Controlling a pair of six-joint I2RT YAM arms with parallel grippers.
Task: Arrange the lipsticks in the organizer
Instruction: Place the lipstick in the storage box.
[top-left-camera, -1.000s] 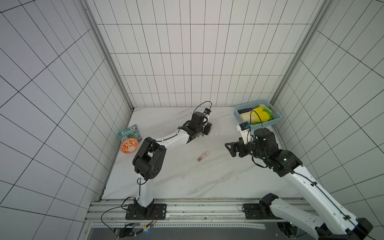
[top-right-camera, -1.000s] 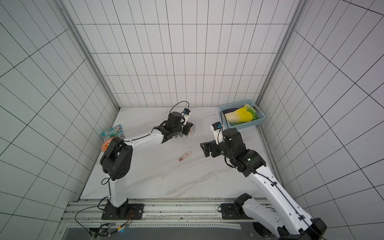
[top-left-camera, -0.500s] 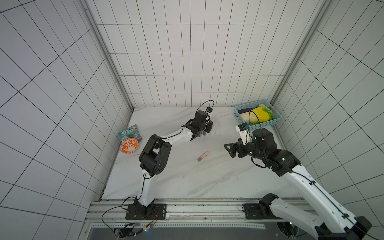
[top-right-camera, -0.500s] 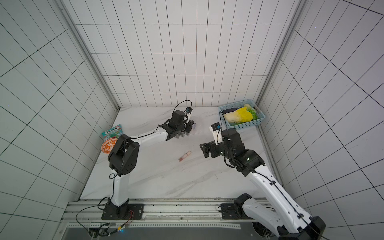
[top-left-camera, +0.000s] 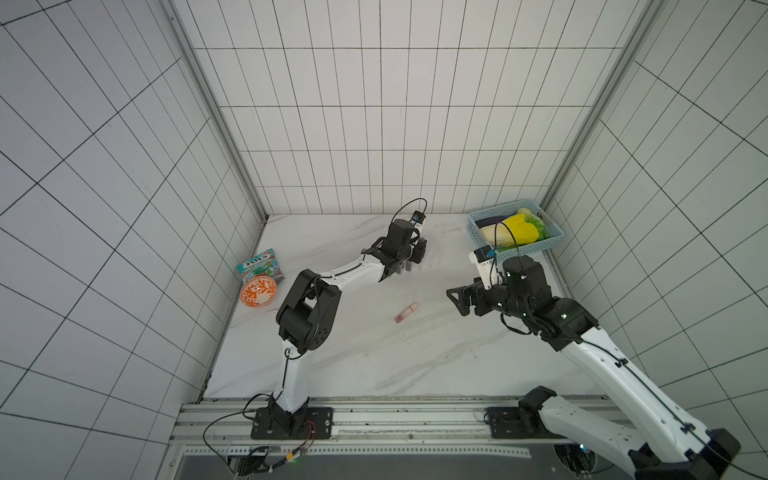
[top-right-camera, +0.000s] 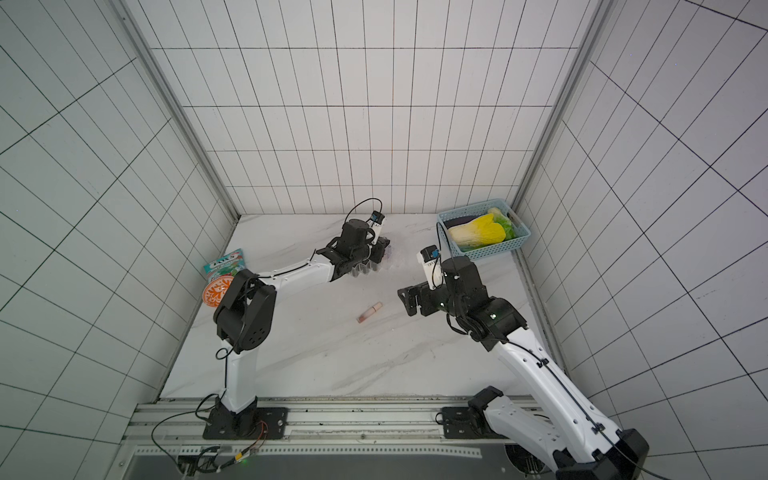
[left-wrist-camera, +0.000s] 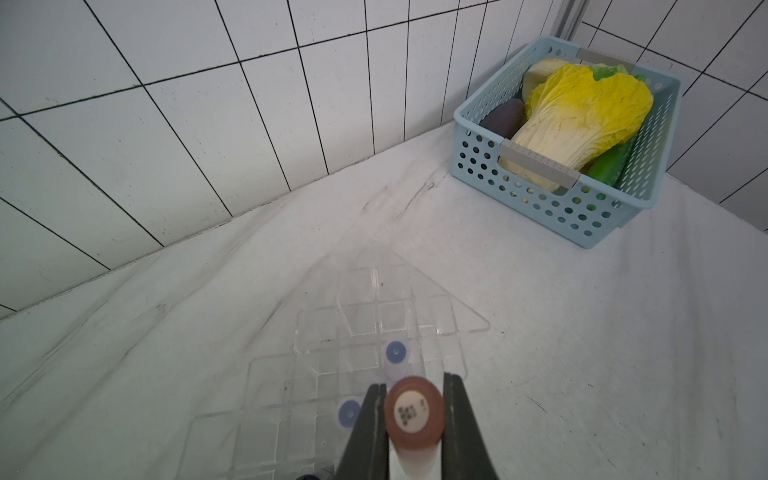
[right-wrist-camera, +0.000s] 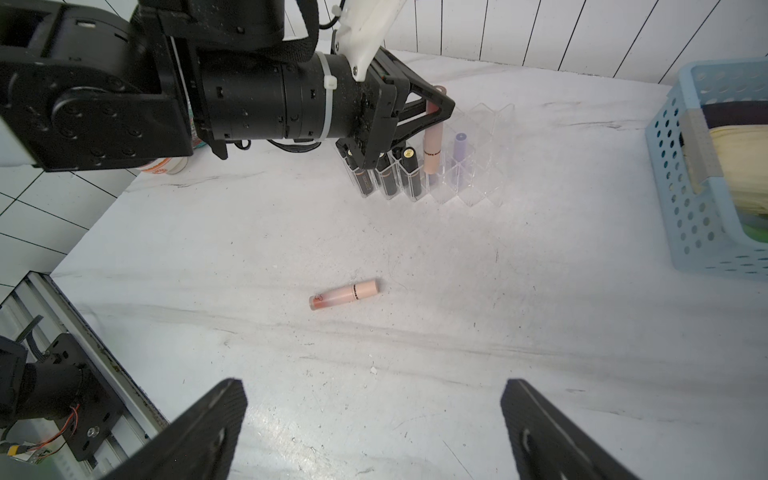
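Observation:
My left gripper (left-wrist-camera: 414, 384) is shut on a translucent pink-red lipstick (left-wrist-camera: 413, 411) and holds it upright over the clear organizer (left-wrist-camera: 374, 316); the right wrist view shows its pale cap end down in a slot (right-wrist-camera: 432, 149). Two lilac lipsticks (left-wrist-camera: 395, 353) stand in slots close by. Black lipsticks (right-wrist-camera: 388, 174) fill one end row, partly hidden behind the left gripper (right-wrist-camera: 436, 108). Another pink-red lipstick (top-left-camera: 406, 312) (right-wrist-camera: 344, 294) lies flat on the marble mid-table. My right gripper (right-wrist-camera: 374, 384) hovers open and empty just right of it (top-left-camera: 455, 299).
A light-blue perforated basket (top-left-camera: 476, 226) with a cabbage and other vegetables sits in the back right corner. An orange-patterned bowl (top-left-camera: 257, 293) and a snack bag (top-left-camera: 259, 266) lie by the left wall. The left arm stretches across the table's back left.
The left arm has reached a little farther toward the back with the lipstick, its elbow shifting right. The right arm has barely moved.

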